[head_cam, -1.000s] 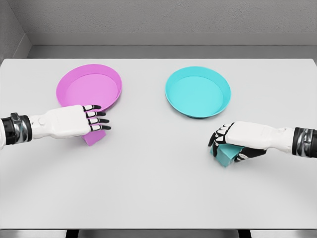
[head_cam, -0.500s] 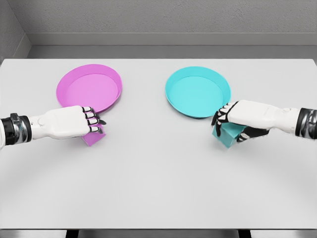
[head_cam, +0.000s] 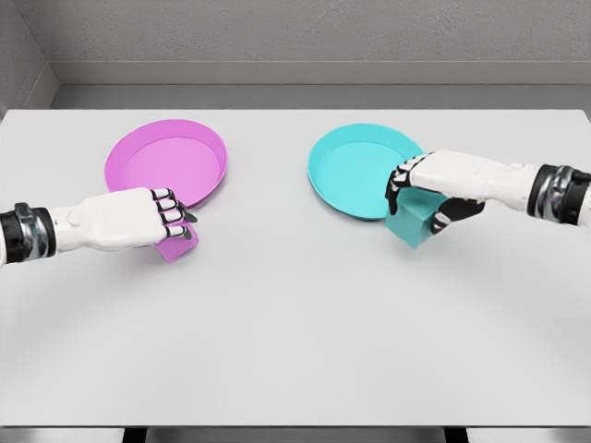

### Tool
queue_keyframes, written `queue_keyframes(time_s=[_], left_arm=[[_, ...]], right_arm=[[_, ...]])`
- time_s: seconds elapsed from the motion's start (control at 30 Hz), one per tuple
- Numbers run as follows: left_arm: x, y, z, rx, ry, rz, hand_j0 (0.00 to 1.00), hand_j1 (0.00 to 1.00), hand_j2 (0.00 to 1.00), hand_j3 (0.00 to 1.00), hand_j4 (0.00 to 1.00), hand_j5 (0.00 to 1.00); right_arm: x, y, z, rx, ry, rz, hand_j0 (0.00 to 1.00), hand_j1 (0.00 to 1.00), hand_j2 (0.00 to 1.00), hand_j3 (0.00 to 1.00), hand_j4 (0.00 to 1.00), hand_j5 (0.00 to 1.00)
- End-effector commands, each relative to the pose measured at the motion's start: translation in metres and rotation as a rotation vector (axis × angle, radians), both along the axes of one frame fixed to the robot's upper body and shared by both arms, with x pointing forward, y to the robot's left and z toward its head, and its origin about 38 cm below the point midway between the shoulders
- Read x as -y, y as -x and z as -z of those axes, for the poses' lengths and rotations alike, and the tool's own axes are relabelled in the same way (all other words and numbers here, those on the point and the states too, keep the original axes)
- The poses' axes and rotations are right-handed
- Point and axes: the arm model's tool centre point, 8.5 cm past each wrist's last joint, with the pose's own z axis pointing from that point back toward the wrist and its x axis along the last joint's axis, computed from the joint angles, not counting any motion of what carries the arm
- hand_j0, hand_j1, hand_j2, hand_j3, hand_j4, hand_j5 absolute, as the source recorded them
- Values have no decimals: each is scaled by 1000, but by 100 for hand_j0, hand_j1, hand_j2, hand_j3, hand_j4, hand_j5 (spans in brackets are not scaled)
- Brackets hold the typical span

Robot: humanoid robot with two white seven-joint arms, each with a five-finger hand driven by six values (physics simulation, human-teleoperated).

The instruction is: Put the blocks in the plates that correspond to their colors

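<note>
Two hands on a white bench (head_cam: 295, 332), left hand (head_cam: 125, 220) fingers curled around the pink block (head_cam: 175, 247) just below the pink plate (head_cam: 166, 164), right hand (head_cam: 441, 180) fingers clasping the cyan block (head_cam: 408, 224) at the cyan plate (head_cam: 355, 171) front rim

White table (head_cam: 295, 323): pink plate (head_cam: 166, 164), cyan plate (head_cam: 355, 175).
</note>
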Motion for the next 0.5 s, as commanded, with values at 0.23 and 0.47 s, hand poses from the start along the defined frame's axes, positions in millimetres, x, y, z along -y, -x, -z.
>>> queue_keyframes(time_s=[0.23,0.47], left_arm=[[2,-2,-19,21,34,9,54,54,54,54,54,54],[1,-12,-34,57,40,-1,55,55,55,55,55,55]], right_arm=[[-2,-9,-2,-1,-8,25,40,40,40,40,40,40],[-15,-25,-17,41,-15,65,40,40,40,40,40,40]])
